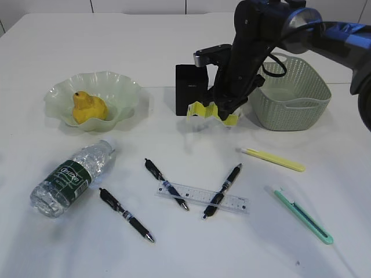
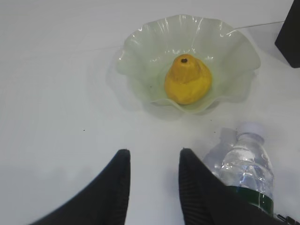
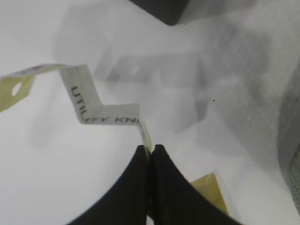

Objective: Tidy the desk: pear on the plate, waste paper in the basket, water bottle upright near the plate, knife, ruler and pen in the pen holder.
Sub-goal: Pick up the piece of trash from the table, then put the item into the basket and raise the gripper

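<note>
On the far left of the plain white desk point(image 1: 174, 58), the small yellow pear point(image 1: 88, 108) sits in the pale green ruffled glass plate point(image 1: 124, 87). Near it, the clear plastic water bottle point(image 1: 72, 176) lies on its side beside the left gripper point(image 2: 153, 180), whose fingers stand partly open, holding nothing. Farther right, the right gripper point(image 3: 150, 161) pinches the yellow zigzag paper strip point(image 1: 211, 110), between the matte black square pen holder point(image 1: 188, 87) and the sage-green woven-look basket point(image 1: 301, 92).

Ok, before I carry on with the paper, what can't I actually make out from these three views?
- Pen holder: its opening is hard to make out, black on black, in the exterior view; in the right wrist view only a cut-off corner shows.
- Water bottle: its label is cut off by the bottom edge of the left wrist view.
- Waste paper: its far end runs off the frame's left edge, and its print is only partly readable.
- Basket: its inside floor is not visible.
</note>
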Tool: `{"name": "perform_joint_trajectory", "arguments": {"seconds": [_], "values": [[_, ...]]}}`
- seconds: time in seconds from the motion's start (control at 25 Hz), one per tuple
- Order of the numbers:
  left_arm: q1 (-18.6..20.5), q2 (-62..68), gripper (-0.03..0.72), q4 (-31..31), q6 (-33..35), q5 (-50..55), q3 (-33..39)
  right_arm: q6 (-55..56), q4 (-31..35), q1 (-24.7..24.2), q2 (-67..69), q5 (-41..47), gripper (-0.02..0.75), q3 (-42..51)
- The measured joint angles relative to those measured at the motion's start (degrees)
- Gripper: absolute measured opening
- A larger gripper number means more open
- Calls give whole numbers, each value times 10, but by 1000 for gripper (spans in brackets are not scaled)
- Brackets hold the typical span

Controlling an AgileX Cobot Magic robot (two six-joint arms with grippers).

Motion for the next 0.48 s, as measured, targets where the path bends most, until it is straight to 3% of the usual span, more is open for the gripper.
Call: {"name": "perform_joint_trajectory", "arguments": {"seconds": [0.48], "values": [[0, 0, 241, 0, 0, 1, 0, 4, 1, 0, -2, 2, -13, -20]]}}
